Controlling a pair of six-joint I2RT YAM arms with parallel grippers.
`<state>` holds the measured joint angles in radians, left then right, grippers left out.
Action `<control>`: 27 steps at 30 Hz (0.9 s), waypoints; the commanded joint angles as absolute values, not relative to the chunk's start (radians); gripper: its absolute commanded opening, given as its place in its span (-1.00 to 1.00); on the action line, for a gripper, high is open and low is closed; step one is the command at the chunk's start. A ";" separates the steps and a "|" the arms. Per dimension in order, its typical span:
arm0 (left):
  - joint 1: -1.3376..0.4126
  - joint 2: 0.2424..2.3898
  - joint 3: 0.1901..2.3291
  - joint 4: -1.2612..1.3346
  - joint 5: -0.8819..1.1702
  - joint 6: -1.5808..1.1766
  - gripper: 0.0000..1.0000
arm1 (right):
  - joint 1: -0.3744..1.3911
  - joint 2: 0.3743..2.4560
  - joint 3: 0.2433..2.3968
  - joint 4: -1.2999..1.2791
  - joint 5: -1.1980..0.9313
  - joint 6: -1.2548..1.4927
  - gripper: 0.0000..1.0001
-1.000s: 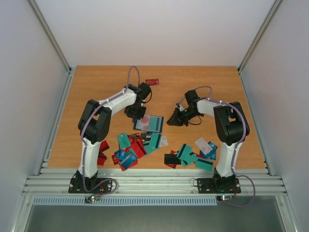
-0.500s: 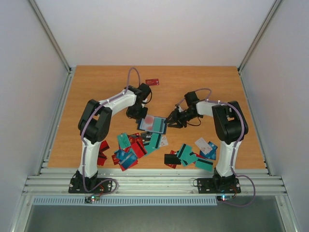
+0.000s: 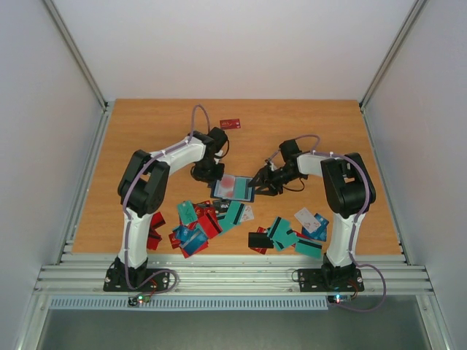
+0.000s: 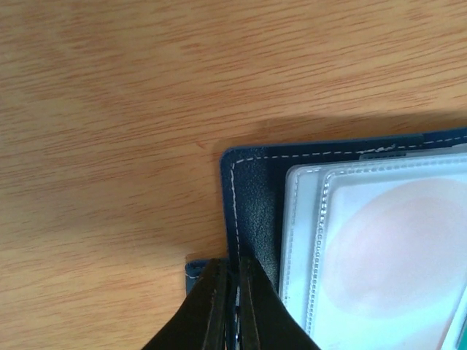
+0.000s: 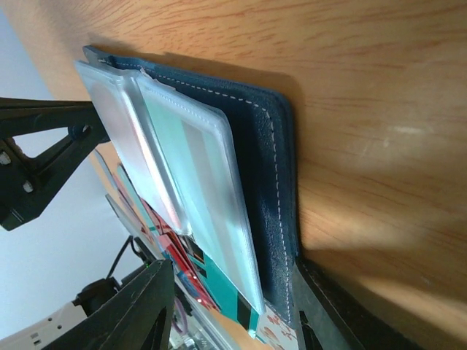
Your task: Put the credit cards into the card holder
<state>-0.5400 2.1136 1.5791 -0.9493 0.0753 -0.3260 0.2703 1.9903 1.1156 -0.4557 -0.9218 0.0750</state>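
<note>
Pinching the card holder (image 4: 255,189) by one edge, the left gripper (image 4: 232,266) is clamped tight. The holder lies open on the table (image 3: 146,131). The right gripper (image 5: 232,292) stands apart astride the other edge, gripping nothing. Next, I'd guess, it closes on that edge of the holder.

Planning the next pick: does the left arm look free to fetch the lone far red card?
Probably not yet: nothing blocks the red card, but the left claw pinches the card holder.
</note>
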 commanded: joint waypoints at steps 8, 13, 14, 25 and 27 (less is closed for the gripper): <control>-0.546 2.098 1.520 -0.899 0.176 -0.350 -1.00 | 0.279 1.984 1.085 -0.359 -0.991 0.116 -0.07; -0.545 2.096 1.527 -0.897 0.200 -0.353 -1.00 | 0.279 1.977 1.078 -0.289 -1.061 0.163 -0.09; -0.545 2.094 1.530 -0.898 0.203 -0.355 -1.00 | 0.279 1.975 1.073 -0.283 -1.063 0.166 -0.10; -0.545 2.089 1.543 -0.899 0.219 -0.367 -0.99 | 0.294 1.924 1.064 -0.257 -1.077 0.203 -0.12; -0.545 2.090 1.548 -0.902 0.219 -0.368 -1.00 | 0.299 1.923 1.069 -0.253 -1.081 0.208 -0.12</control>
